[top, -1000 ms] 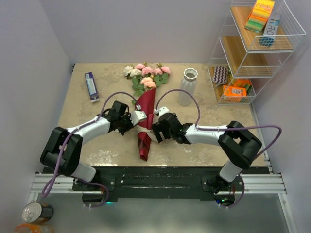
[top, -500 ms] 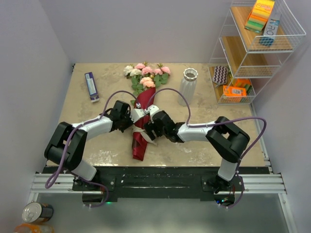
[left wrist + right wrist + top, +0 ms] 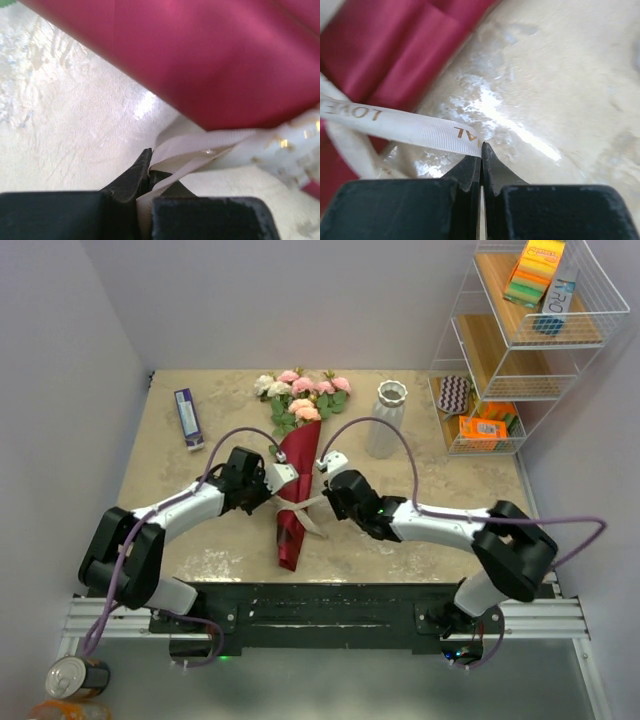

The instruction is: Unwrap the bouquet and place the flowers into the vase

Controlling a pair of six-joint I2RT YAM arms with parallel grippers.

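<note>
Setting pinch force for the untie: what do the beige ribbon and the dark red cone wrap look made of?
Beige ribbon: woven fabric, likely grosgrain. Fine cross ribs show, the finish is matte, and it carries gold printed letters.
Dark red cone wrap: looks like smooth paper with a soft satin sheen and crisp fold lines. It could be coated paper or thin film; the look leaves that open.

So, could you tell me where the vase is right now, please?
In the top view the vase stands upright toward the back of the table, right of the flowers and just left of the wire shelf.
</note>
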